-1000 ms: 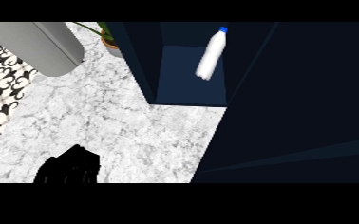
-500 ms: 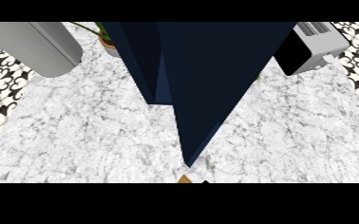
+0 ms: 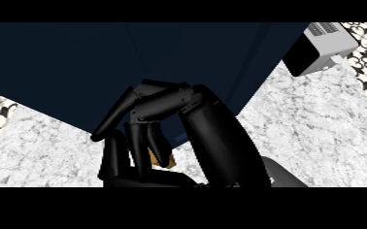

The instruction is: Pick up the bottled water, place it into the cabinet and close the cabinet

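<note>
The dark blue cabinet door fills the upper part of the head view and covers the cabinet's inside. The bottled water shows nowhere. My right hand rises from the lower edge at the centre and rests against the door's lower edge. Its fingers hang bent and relaxed, holding nothing. A small tan piece, probably the door's handle, peeks out behind them. My left hand is out of sight.
A grey and black appliance stands on the counter at the upper right. The white marble counter shows to the right of the cabinet and at the lower left. A patterned floor strip lies at the far left edge.
A second ago the cabinet stood open with the bottle lying inside. The door has since swung across and hides it, and my right hand has come up against the door.
</note>
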You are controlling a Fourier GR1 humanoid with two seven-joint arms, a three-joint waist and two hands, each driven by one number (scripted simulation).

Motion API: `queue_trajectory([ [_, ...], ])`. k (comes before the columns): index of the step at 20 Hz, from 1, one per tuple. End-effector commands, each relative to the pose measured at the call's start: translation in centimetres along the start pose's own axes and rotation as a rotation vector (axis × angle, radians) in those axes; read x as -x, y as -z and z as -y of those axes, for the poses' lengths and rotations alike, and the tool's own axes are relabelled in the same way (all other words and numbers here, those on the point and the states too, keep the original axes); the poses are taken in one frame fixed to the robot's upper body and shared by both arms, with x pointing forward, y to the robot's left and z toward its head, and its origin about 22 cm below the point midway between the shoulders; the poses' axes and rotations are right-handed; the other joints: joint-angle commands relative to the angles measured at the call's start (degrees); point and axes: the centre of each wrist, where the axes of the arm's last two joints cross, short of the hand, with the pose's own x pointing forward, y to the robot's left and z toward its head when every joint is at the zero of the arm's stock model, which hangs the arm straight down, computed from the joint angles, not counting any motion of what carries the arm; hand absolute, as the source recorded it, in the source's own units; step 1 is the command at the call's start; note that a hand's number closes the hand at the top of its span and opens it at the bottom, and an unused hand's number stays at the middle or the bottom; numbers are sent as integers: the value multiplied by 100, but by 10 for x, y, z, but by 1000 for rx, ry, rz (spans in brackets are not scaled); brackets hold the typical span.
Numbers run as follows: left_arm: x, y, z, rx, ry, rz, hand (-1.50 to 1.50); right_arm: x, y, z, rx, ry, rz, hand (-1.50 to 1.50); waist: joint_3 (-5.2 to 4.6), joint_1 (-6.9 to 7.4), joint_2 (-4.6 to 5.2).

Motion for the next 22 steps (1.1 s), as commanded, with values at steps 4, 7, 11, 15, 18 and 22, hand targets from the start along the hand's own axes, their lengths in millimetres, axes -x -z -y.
queue_trajectory([
  [4,-12,-13,-20,-17,-4,12,150,21,51,32,6,1,-38,150,5,-45,8],
  [7,-17,-22,-39,-12,19,10,150,33,71,55,19,-21,-62,150,3,-13,14],
  [11,-27,-16,-23,-4,1,6,150,58,96,47,30,-41,-101,150,5,36,19],
  [15,-25,-10,-37,-14,5,-6,150,74,110,64,56,-43,-138,150,3,6,26],
  [18,-23,-1,-35,7,7,-6,150,77,120,83,84,-54,-153,150,2,18,49],
  [22,-22,0,-39,30,0,6,150,100,118,91,104,-68,-174,150,-5,85,91],
])
